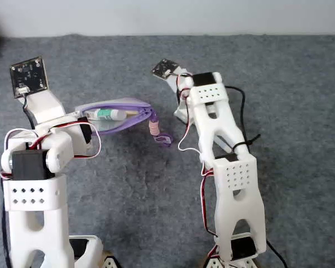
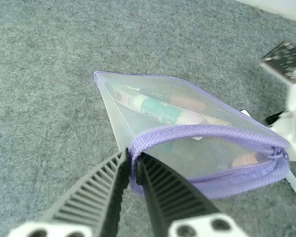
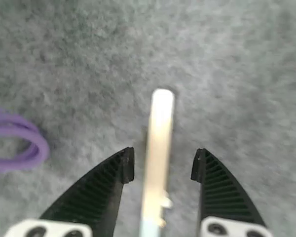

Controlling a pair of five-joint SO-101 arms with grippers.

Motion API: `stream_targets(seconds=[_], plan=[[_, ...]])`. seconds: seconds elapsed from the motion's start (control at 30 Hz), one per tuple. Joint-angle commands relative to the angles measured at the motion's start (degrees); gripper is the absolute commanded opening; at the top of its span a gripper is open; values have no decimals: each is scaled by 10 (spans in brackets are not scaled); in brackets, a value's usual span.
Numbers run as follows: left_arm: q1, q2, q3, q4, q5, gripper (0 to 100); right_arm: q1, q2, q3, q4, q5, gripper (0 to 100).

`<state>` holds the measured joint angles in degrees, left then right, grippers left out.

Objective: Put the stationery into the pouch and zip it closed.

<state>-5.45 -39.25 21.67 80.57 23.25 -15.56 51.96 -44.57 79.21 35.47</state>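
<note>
A clear mesh pouch (image 2: 187, 128) with purple zip trim hangs over the grey carpet, its mouth gaping. Inside it are a green-and-white tube (image 2: 158, 109) and a pinkish piece (image 2: 244, 159). My left gripper (image 2: 133, 165) is shut on the pouch's purple zip edge at one end. From above, the pouch (image 1: 120, 114) lies between the two arms, and its beaded pull with a purple loop (image 1: 163, 138) trails toward the right arm. My right gripper (image 3: 163, 158) is open just over the carpet. A white pen (image 3: 160, 131) lies between its fingers, apparently untouched.
Grey carpet (image 1: 128, 190) covers the table. The purple loop (image 3: 27, 148) lies close beside the right gripper. The right arm (image 1: 215, 117) stretches over the middle right, and the left arm's base (image 1: 33, 190) stands at the near left. A pale wall borders the far edge.
</note>
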Motion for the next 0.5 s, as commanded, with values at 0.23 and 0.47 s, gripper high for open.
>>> stream_targets(seconds=[0.23,0.47], plan=[[3,-1,-25,3,-4,11,-15,15,-10,-4,-18,1],[3,-1,-25,3,-4,11,-15,-11,-10,19,-41,8]])
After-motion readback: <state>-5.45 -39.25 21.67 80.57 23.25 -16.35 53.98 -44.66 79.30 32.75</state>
